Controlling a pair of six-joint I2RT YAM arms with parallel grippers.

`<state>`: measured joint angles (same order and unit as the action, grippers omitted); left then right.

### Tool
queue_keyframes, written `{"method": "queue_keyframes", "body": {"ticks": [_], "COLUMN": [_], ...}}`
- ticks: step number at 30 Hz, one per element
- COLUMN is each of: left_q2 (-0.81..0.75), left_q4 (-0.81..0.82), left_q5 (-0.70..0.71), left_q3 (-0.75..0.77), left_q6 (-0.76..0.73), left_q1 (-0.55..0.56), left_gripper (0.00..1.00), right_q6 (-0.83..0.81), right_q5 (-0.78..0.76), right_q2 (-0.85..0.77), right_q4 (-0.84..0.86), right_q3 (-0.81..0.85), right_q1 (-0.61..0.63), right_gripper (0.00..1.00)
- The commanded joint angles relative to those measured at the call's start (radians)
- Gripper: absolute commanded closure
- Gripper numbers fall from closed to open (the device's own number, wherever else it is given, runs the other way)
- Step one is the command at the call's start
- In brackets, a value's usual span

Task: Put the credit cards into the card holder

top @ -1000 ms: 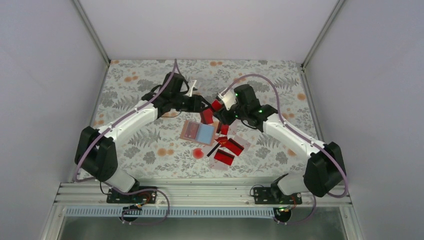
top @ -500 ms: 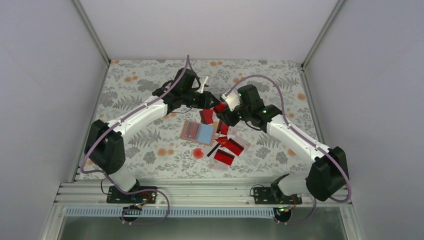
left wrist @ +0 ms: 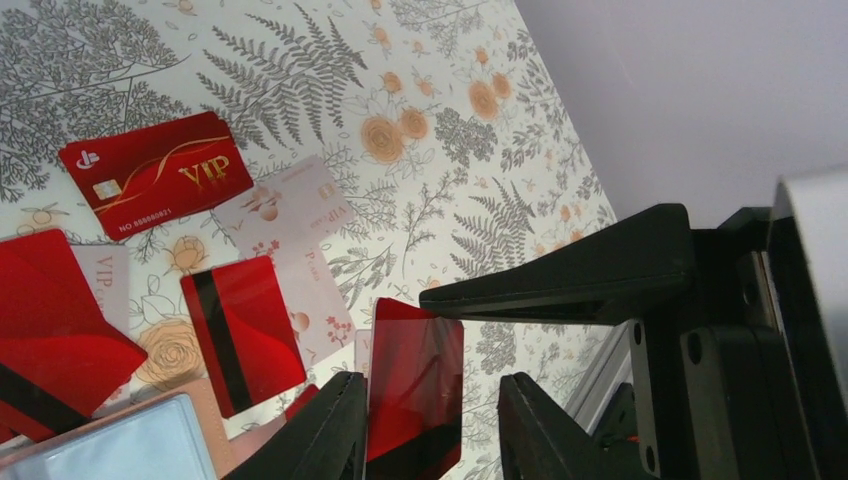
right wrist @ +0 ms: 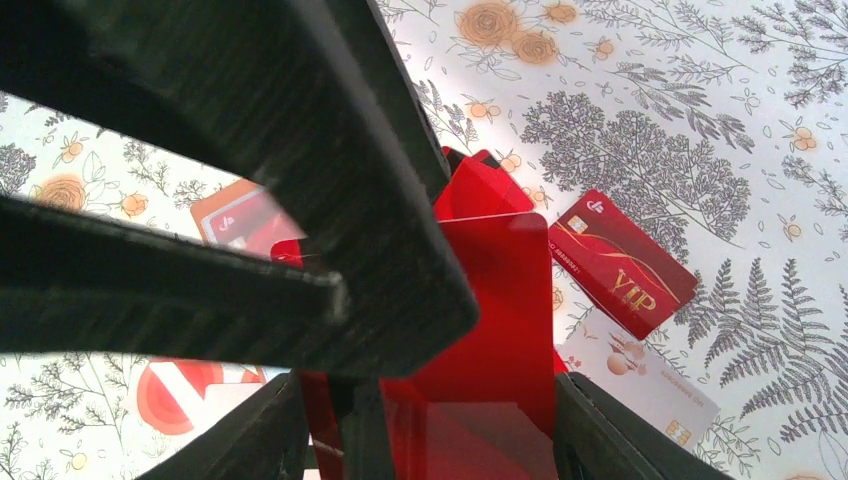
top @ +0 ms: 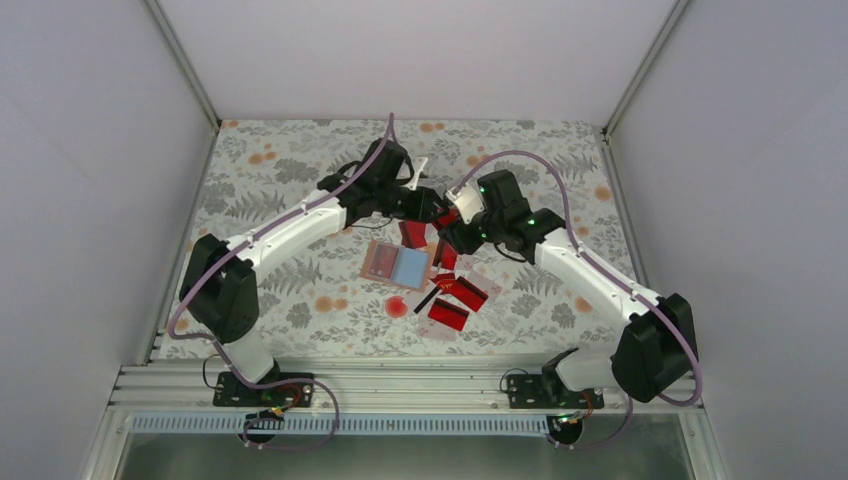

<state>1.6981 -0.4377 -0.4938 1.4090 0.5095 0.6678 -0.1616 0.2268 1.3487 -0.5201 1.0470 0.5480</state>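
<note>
My right end effector pinches a black-striped red card by two opposite edges and holds it above the counter, towards the far middle. My left end effector meets it from the other side with its fingers spread. One finger sits just beside an edge of that card, while the patterned counter shows through the gap at the other edge, so it grips nothing.

The card holder lies open on the counter, just nearer to me than both end effectors. It is pale blue inside with a tan-brown border.

Below my left wrist lies the VIP card. It is red with "VIP" in gold, a small logo, a chip and a line starting "NO" whose digits I cannot read. Beside it, a pale card carries faint gold letters that I cannot read for sure. Next to that, a striped card shows a black band across its red face.

Other red cards lie to the right of the card holder, and a round red spot lies by its near corner
</note>
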Motion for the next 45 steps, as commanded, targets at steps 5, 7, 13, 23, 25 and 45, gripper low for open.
{"method": "queue_keyframes", "body": {"ticks": [5, 7, 13, 23, 25, 45], "left_q2": [-0.029, -0.034, -0.047, -0.047, -0.052, -0.184], "left_q4": [-0.010, -0.012, 0.003, -0.030, -0.042, 0.090], "left_q5": [0.008, -0.003, -0.001, 0.071, 0.095, -0.210], "left_q3": [0.002, -0.011, -0.051, -0.037, -0.028, -0.065], "left_q6": [-0.008, -0.014, -0.009, -0.016, -0.024, 0.016], "left_q1": [0.019, 0.019, 0.019, 0.020, 0.019, -0.170], "left_gripper": [0.56, 0.62, 0.78, 0.97, 0.98, 0.95], "right_q6": [-0.013, -0.013, -0.020, -0.018, -0.022, 0.063], "right_q5": [-0.002, 0.000, 0.003, 0.007, 0.023, 0.285], "right_q2": [-0.020, -0.028, -0.035, -0.039, -0.039, -0.138], "right_q4": [0.013, 0.012, 0.005, -0.008, -0.022, -0.011], "right_q3": [0.030, 0.031, 0.040, 0.053, 0.050, -0.098], "right_q1": [-0.011, -0.012, -0.018, -0.022, -0.022, -0.082], "right_gripper": [0.51, 0.51, 0.51, 0.51, 0.49, 0.20]}}
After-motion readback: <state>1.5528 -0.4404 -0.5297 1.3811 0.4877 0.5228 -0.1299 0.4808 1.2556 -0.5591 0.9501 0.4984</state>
